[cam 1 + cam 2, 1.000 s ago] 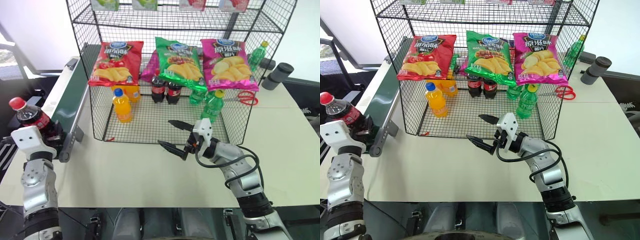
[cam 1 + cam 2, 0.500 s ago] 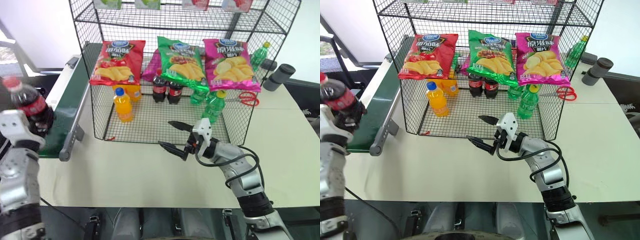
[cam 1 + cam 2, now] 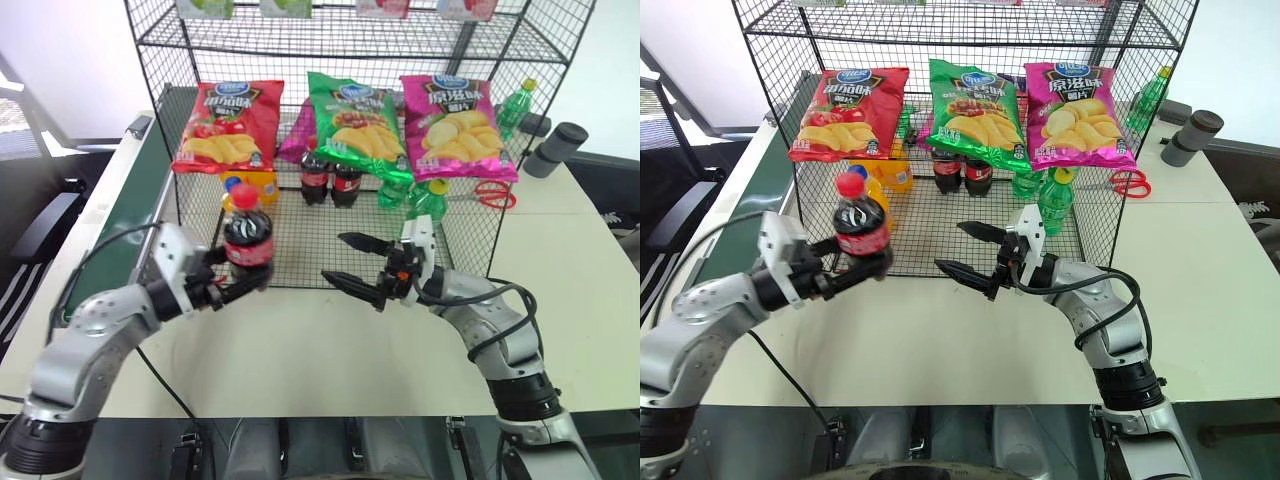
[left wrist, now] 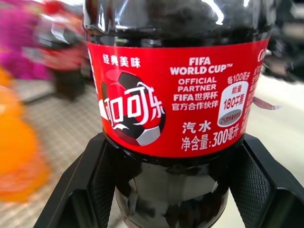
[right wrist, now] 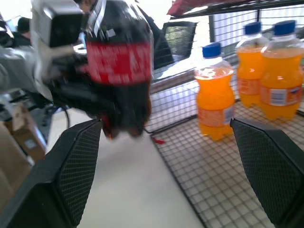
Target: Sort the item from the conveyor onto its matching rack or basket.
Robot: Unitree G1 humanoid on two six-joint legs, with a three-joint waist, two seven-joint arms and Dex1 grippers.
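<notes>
Now, head views: left gripper (image 3: 243, 285) clamped on the cola bottle (image 3: 247, 236), bottle upright, red cap up, held over the white table (image 3: 300, 350) just in front of the rack (image 3: 330, 150). Conveyor (image 3: 125, 230) lies off to the robot's left, beside the rack. Right gripper (image 3: 352, 262) spread wide, holding nothing, pointing toward the bottle from the robot's right, a gap between them. Behind the mesh of the bottom tier: two more colas (image 3: 330, 180), orange sodas (image 3: 898, 172), green bottles (image 3: 1052, 200). Three chip bags (image 3: 345, 125) hang across the rack front: red, green, pink. Scissors (image 3: 488, 195) and a grey cylinder (image 3: 556, 150) on the table past the rack's right side.

Left wrist view: bottle's red label (image 4: 175, 95) close up, dark liquid below it, body wedged between both black fingers (image 4: 259, 185).

Right wrist view: fingers (image 5: 76, 166) far apart; between them, bottle in the left gripper, blurred; three orange sodas stand on the mesh floor.
</notes>
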